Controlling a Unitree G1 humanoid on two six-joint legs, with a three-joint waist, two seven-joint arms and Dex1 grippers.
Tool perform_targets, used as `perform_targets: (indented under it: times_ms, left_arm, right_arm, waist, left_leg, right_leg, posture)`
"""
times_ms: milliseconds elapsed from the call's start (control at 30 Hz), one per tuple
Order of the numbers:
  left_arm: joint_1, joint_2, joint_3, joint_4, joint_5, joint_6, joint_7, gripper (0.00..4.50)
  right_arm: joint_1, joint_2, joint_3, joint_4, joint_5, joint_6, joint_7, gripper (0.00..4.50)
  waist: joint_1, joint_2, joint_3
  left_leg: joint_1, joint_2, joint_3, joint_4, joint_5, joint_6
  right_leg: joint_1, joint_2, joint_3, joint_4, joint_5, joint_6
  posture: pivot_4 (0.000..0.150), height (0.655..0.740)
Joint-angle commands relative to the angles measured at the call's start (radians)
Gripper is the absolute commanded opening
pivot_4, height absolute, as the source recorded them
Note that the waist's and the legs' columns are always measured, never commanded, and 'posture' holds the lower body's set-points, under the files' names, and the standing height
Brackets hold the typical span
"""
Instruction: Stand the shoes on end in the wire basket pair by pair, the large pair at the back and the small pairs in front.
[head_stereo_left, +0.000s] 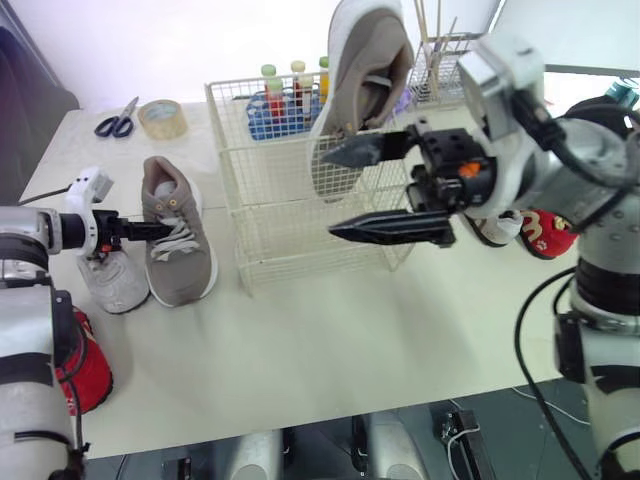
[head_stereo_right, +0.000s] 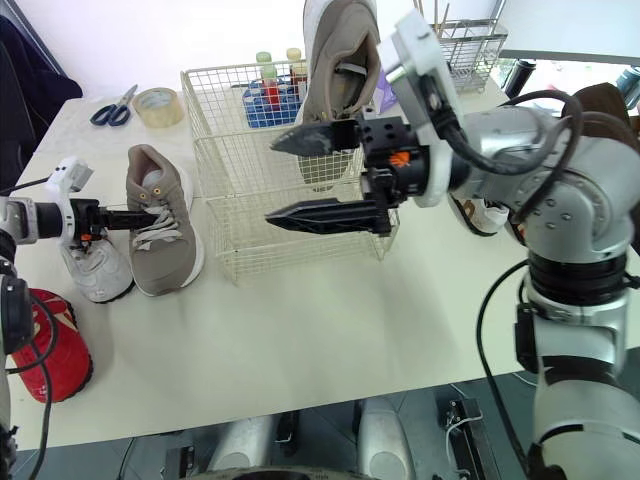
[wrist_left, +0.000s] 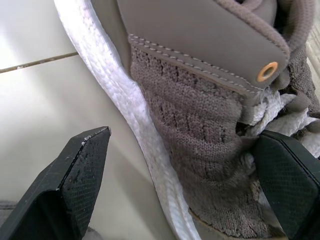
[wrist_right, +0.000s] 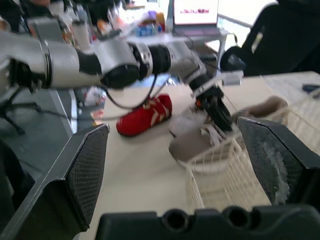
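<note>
Left eye view: my left gripper (head_stereo_left: 155, 228) reaches the grey shoe (head_stereo_left: 182, 258) lying beside the wire basket (head_stereo_left: 262, 180), with the upright shoe (head_stereo_left: 362, 70) already inside. Left wrist view: fingers (wrist_left: 75, 180) apart astride its upper side; I'd seat deeper, then clamp firmly. Right wrist view: right gripper (wrist_right: 172, 125) spread, empty.

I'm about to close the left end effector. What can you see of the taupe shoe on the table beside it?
The taupe shoe sits on its sole on the table, toe toward the robot, between the wire basket and a small grey shoe. Its upper looks knitted, with a smooth stitched overlay, a copper-coloured eyelet, white laces and a ribbed white sole. The left end effector is open astride its side, with one finger at the laces and the other clear of the sole.
</note>
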Motion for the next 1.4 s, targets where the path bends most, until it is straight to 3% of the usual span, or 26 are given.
perform_targets:
  times_ms: [33, 233, 300, 367, 600, 800, 900, 1033, 1200, 1400]
  left_arm:
    - [0.035, -0.036, 0.033, 0.027, 0.005, -0.007, 0.044, 3.66]
    - [0.051, -0.068, 0.114, 0.019, -0.024, -0.011, 0.086, 1.03]
    - [0.053, -0.066, 0.139, 0.016, -0.034, -0.010, 0.107, 0.46]
    - [0.053, -0.053, 0.172, 0.010, -0.049, -0.015, 0.134, 0.20]
    - [-0.033, 0.027, 0.324, -0.103, -0.167, -0.024, 0.153, 0.20]
    - [-0.050, 0.091, 0.439, -0.508, -0.272, 0.035, 0.284, 0.20]
    - [-0.060, 0.051, 0.500, -0.852, -0.358, -0.045, 0.336, 0.20]
    - [-0.075, -0.075, 0.465, -1.055, -0.394, -0.062, 0.460, 0.20]
    - [-0.058, -0.222, 0.355, -1.110, -0.310, -0.283, 0.539, 0.20]
    - [-0.025, -0.367, 0.254, -1.036, -0.204, -0.570, 0.610, 0.20]
  right_arm:
    - [0.011, -0.044, 0.009, -0.046, -0.029, -0.023, 0.046, 4.50]
    - [0.023, -0.037, 0.017, -0.036, -0.066, -0.046, 0.034, 4.50]
    - [0.025, -0.034, 0.021, -0.031, -0.077, -0.053, 0.036, 4.50]
    - [0.027, -0.030, 0.029, -0.021, -0.098, -0.069, 0.037, 4.50]
    - [0.027, -0.035, 0.011, 0.047, -0.170, -0.132, 0.029, 4.50]
    - [0.025, -0.077, -0.087, 0.088, -0.157, -0.079, -0.036, 4.50]
    - [0.044, -0.125, -0.158, 0.073, -0.107, -0.011, -0.053, 4.50]
    - [0.046, -0.145, -0.164, 0.100, -0.138, -0.034, -0.057, 4.50]
    - [0.042, -0.191, -0.153, 0.107, -0.191, -0.045, -0.064, 4.50]
    - [0.019, -0.185, -0.168, 0.082, -0.167, 0.013, -0.132, 4.50]
  waist:
    - [0.003, 0.001, -0.001]
    - [0.016, 0.001, -0.002]
    - [0.018, 0.001, -0.002]
    - [0.018, 0.001, -0.002]
    - [0.009, -0.002, 0.000]
    - [0.007, -0.005, 0.001]
    - [0.013, -0.006, 0.000]
    - [0.013, -0.007, -0.001]
    - [0.010, -0.007, -0.001]
    - [0.008, -0.007, -0.001]
  left_leg:
    - [0.000, 0.000, 0.000, 0.001, 0.000, 0.000]
    - [0.001, 0.001, 0.000, 0.005, 0.000, 0.000]
    - [0.000, 0.000, 0.000, 0.005, 0.000, 0.000]
    - [0.000, 0.000, 0.000, 0.005, 0.000, 0.000]
    - [-0.002, 0.001, 0.000, 0.005, 0.000, 0.000]
    - [-0.012, 0.001, 0.000, 0.005, 0.000, 0.000]
    - [-0.014, 0.001, 0.000, 0.005, 0.000, 0.000]
    - [-0.017, 0.000, -0.001, 0.007, 0.000, 0.000]
    - [-0.002, 0.000, 0.000, 0.006, 0.000, 0.000]
    - [-0.002, 0.001, 0.003, 0.006, 0.000, 0.001]
  right_leg:
    - [0.000, 0.000, 0.000, 0.000, 0.000, 0.000]
    - [0.002, -0.001, 0.000, 0.000, 0.001, -0.002]
    - [0.002, -0.002, 0.000, -0.001, 0.001, -0.002]
    - [0.002, -0.003, 0.000, -0.001, 0.002, -0.002]
    - [0.000, -0.001, -0.001, 0.000, 0.002, -0.002]
    - [-0.008, 0.000, -0.001, -0.002, 0.006, 0.001]
    - [-0.009, -0.001, 0.000, -0.004, 0.006, 0.001]
    - [-0.009, -0.002, -0.001, -0.005, 0.008, 0.003]
    - [0.003, 0.000, 0.000, -0.005, 0.008, 0.004]
    - [0.001, 0.001, 0.003, -0.005, 0.008, 0.004]
  posture:
    - [0.150, 0.7400]
    - [0.150, 0.7400]
    - [0.150, 0.7400]
    - [0.150, 0.7400]
    - [0.150, 0.7400]
    - [0.150, 0.7400]
    - [0.150, 0.7400]
    - [0.150, 0.7400]
    - [0.150, 0.7400]
    - [0.150, 0.7400]
